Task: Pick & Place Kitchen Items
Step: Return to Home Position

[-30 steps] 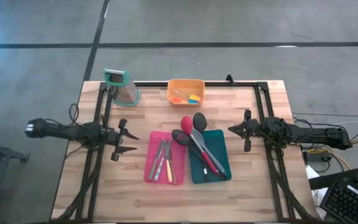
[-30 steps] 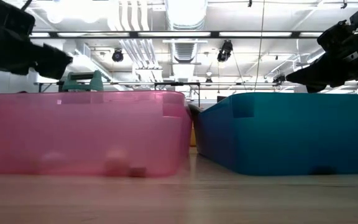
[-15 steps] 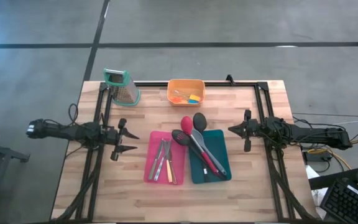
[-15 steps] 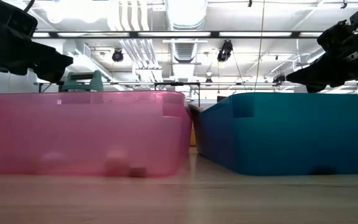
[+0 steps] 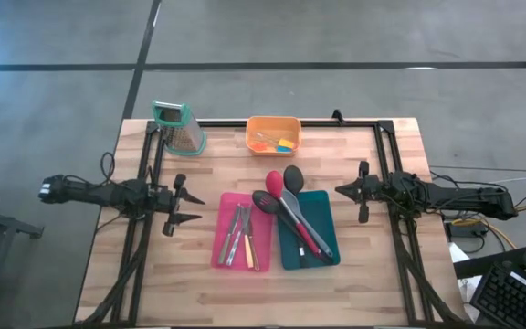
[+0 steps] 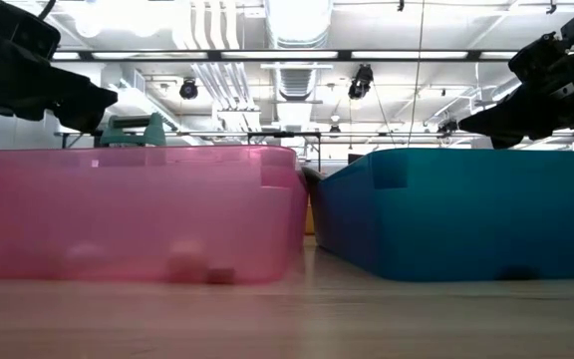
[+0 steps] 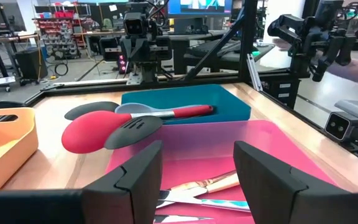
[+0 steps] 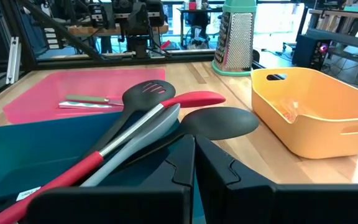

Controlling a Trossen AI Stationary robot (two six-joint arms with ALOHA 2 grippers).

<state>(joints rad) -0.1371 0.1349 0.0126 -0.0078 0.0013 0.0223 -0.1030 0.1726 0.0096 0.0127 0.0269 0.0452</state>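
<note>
Both rectangular plastic: pink bin, teal bin; left fingers spread, right fingers closed together.

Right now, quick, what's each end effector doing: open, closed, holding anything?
Left end effector: open, holding nothing.
Right end effector: closed, holding nothing.

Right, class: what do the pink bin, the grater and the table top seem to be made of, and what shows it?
Pink bin: likely translucent plastic; shapes show through its wall.
Grater: probably shiny metal; perforated, reflective face.
Table top: wood, visible plank grain.
</note>
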